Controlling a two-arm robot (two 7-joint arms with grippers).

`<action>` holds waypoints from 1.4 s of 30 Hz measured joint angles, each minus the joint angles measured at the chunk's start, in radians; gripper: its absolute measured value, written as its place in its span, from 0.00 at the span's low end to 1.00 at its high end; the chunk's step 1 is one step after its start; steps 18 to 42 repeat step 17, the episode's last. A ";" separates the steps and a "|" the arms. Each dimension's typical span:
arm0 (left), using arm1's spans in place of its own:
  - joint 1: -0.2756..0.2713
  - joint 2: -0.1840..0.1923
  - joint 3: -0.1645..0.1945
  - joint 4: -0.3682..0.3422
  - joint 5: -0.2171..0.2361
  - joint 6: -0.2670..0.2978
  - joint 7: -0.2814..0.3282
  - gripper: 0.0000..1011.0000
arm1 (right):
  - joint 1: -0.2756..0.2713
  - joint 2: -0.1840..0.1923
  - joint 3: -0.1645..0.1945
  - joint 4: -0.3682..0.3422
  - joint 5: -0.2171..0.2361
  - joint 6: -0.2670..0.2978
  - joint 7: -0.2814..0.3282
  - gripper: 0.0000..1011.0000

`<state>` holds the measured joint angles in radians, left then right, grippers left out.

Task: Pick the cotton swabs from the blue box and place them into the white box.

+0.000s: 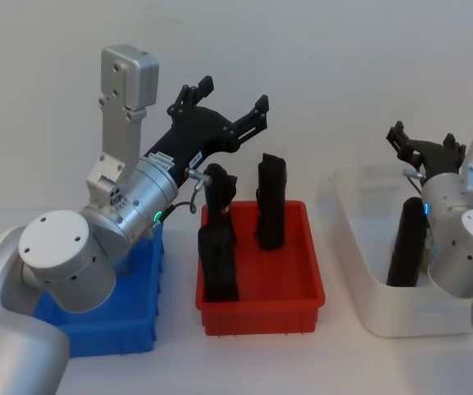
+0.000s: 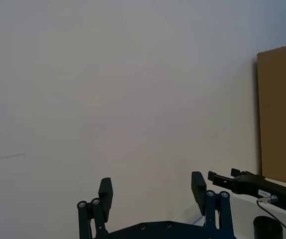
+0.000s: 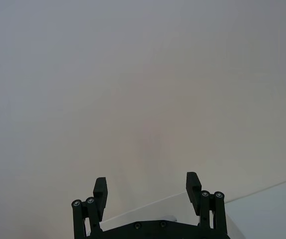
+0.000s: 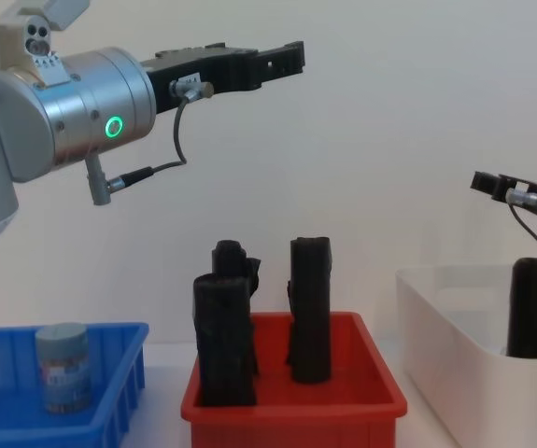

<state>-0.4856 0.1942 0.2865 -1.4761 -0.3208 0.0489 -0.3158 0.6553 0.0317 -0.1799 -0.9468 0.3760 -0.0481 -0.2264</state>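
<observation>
- A wrong pick is the main risk judged here: tall black rolls (image 4: 310, 308) stand in the red bin (image 4: 291, 403) below and just to the inner side of the left gripper (image 1: 226, 96), and a descent made straight down from the present pose could close on one of them instead of the cotton swabs (image 4: 63, 367).
- The cotton swabs tub is seen upright in the blue box (image 4: 109, 373), well below the left gripper and back toward the arm's own base; a considerable retreat and lowering would be required, and the lipped rim of the box could be struck by a finger if the approach is made at a slant.
- A black roll (image 4: 532, 308) already stands in the white box (image 4: 445, 327), below the right gripper (image 1: 424, 141); a tub dropped there carelessly could be tipped against it.
- The left gripper is held high, pointed forward and up toward the wall, its fingers (image 2: 105, 191) spread wide and nothing between them.
- The right gripper hovers above the white box, likewise tilted upward, fingers (image 3: 192, 181) wide apart and empty.
</observation>
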 joint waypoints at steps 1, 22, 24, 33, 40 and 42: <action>0.000 0.000 0.000 0.000 0.000 0.000 0.000 0.99 | 0.000 0.000 0.000 0.000 0.000 0.000 0.000 0.99; 0.000 0.000 0.000 0.000 0.000 0.000 0.000 0.99 | 0.001 0.000 0.000 0.000 0.001 -0.001 0.000 0.99; 0.000 0.000 0.000 0.000 0.000 0.000 0.000 0.99 | 0.001 0.000 0.000 0.000 0.001 -0.001 0.000 0.99; 0.000 0.000 0.000 0.000 0.000 0.000 0.000 0.99 | 0.001 0.000 0.000 0.000 0.001 -0.001 0.000 0.99; 0.000 0.000 0.000 0.000 0.000 0.000 0.000 0.99 | 0.001 0.000 0.000 0.000 0.001 -0.001 0.000 0.99; 0.000 0.000 0.000 0.000 0.000 0.000 0.000 0.99 | 0.001 0.000 0.000 0.000 0.001 -0.001 0.000 0.99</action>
